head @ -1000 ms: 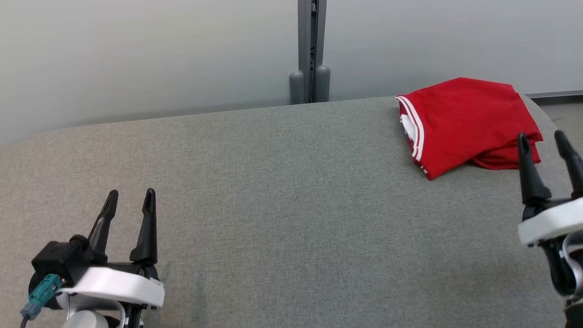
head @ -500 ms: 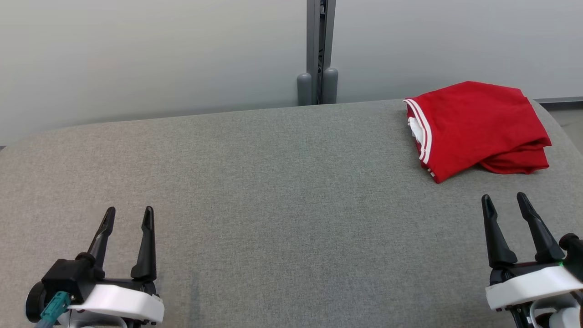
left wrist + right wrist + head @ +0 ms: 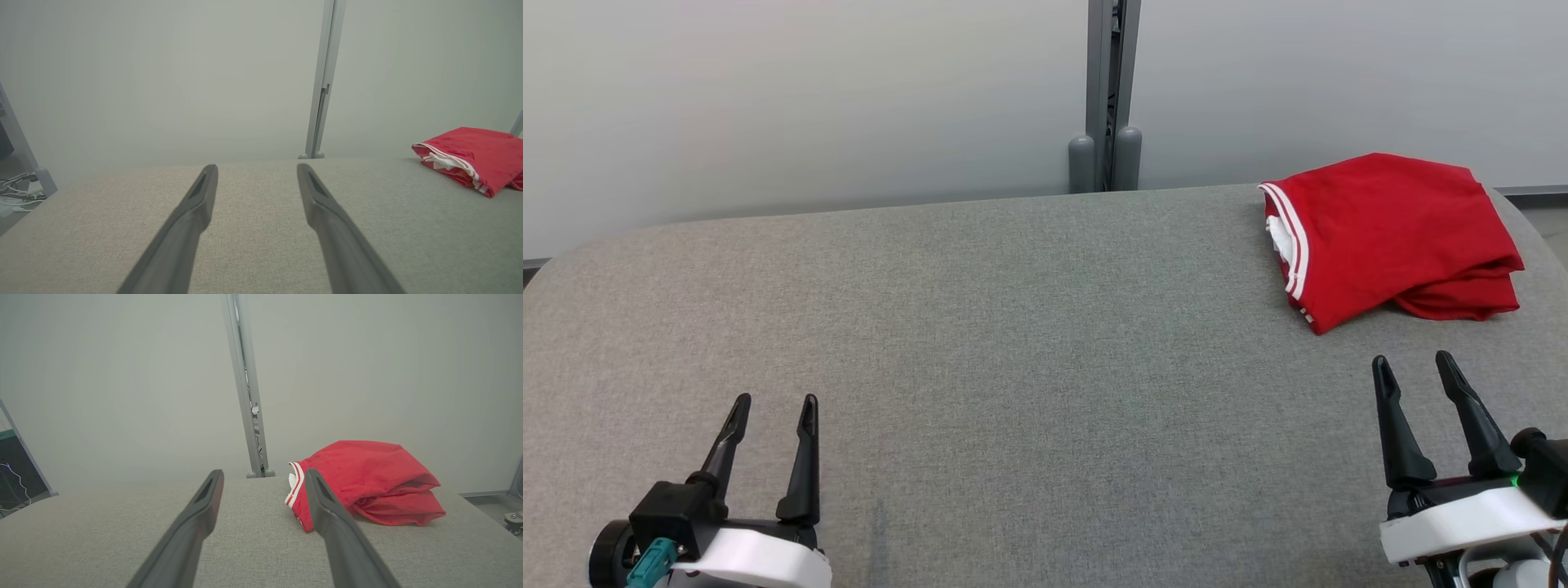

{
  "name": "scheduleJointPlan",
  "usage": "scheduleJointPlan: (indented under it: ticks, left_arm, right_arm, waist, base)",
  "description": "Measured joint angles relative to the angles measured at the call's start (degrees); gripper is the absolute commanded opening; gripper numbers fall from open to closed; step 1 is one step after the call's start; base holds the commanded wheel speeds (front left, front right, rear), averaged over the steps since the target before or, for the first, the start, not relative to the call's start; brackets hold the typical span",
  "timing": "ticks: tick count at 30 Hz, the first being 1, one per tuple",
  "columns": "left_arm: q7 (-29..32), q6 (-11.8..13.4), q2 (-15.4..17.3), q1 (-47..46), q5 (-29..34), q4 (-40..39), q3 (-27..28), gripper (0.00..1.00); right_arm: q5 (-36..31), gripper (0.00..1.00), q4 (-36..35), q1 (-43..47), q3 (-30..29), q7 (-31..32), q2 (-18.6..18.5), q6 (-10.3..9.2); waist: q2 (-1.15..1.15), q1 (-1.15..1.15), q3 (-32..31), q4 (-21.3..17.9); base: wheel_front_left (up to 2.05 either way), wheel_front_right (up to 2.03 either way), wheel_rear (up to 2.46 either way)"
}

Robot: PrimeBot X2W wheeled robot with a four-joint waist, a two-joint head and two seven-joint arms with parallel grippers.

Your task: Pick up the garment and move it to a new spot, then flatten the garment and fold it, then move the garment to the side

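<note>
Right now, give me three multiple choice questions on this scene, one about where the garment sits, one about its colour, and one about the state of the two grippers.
1. Where on the grey table does the garment lie?
A. Far right corner
B. Near left corner
C. Dead centre

2. What colour is the garment's main fabric?
A. Blue
B. Red
C. Black

3. What state are the left gripper and right gripper in?
A. Both shut on the garment
B. Left open, right shut
C. Both open, holding nothing

Answers: 1 A, it lies by the far edge on the robot's right; 2 B, red with white striped trim; 3 C, each gripper's jaws stand apart, short of the garment.
</note>
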Motion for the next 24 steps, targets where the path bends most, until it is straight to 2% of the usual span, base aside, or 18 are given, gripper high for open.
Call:
scheduleJointPlan:
  ticks: [11, 24]
  left_arm:
    - [0.0, -3.0, -2.8, 0.0, 2.5, 1.2, 2.7, 1.0]
    - [0.0, -4.8, -4.5, -0.1, 4.2, 2.4, 5.0, 1.0]
  right_arm:
    - [0.0, 1.0, -0.4, 0.2, 0.7, 0.0, 0.1, 0.0]
    - [0.1, 1.0, -0.8, 0.3, 1.0, -0.1, 0.0, 0.0]
  waist:
    - [0.0, 0.0, -0.3, -0.2]
    - [0.0, 0.0, -0.2, -0.3]
  base:
    - [0.0, 0.0, 0.0]
    - [0.0, 0.0, 0.0]
